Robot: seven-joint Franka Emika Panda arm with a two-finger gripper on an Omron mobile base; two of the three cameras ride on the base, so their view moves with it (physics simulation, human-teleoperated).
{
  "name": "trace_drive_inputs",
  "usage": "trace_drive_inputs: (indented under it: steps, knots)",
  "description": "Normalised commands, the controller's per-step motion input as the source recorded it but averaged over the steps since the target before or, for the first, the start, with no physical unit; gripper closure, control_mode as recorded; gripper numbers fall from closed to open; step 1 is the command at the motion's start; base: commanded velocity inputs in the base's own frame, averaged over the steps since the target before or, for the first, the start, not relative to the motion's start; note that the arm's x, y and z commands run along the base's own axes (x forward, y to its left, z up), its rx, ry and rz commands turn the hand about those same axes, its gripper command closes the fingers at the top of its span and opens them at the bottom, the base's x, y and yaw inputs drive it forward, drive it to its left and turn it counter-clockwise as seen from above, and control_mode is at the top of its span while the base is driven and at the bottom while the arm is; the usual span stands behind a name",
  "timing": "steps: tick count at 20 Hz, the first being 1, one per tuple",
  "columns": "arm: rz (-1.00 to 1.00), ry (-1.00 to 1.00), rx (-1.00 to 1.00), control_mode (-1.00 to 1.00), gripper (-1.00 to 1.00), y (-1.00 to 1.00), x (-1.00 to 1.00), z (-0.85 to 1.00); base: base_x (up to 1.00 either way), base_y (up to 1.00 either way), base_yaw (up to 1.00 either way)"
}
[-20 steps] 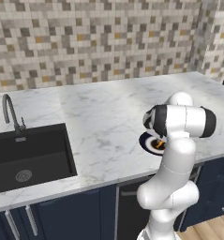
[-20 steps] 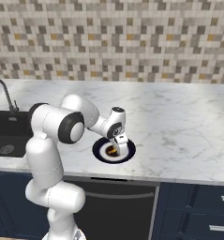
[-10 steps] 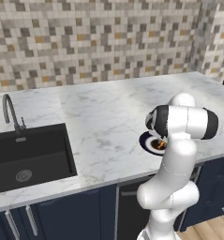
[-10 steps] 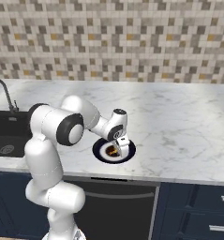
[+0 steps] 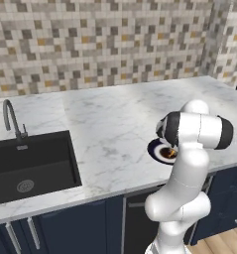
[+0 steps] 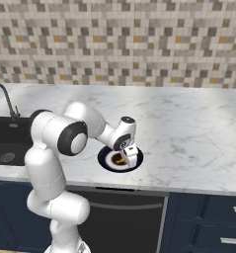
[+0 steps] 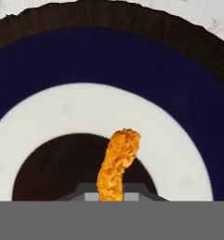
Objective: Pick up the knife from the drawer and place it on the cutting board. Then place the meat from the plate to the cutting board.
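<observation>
Over plate centre, gripper held low, clenched on meat; piece seen rising from between fingertips at 6 o'clock in hand view.

Risk judged: narrow crumbly lump pinched at one end may pivot or slip out during transfer; drop onto counter likely if lifted fast.

Meat: elongated, orange, rough breaded texture. Plate: round, glossy, navy rim, white ring. Counter: smooth white marble, grey veining. Cutting board location not determinable.
</observation>
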Motion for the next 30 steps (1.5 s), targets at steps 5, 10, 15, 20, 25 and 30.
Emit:
trace_drive_inputs:
  steps: [5,10,15,20,25,30]
  knots:
    - [-0.04,-0.03,0.00,-1.00,1.00,-0.19,-0.17,0.11,0.00,0.00,0.00]
    - [-0.05,-0.07,0.00,-1.00,1.00,-0.13,-0.18,0.40,0.00,0.00,0.00]
    - [-0.06,-0.09,0.00,-1.00,1.00,0.00,-0.12,0.54,0.00,0.00,0.00]
    - [-0.05,-0.07,0.00,-1.00,1.00,0.00,-0.10,0.59,0.00,0.00,0.00]
    - [-0.05,-0.05,0.00,-1.00,1.00,0.00,-0.08,0.69,0.00,0.00,0.00]
    - [-0.06,-0.02,0.00,-1.00,1.00,0.00,-0.02,0.74,0.00,0.00,0.00]
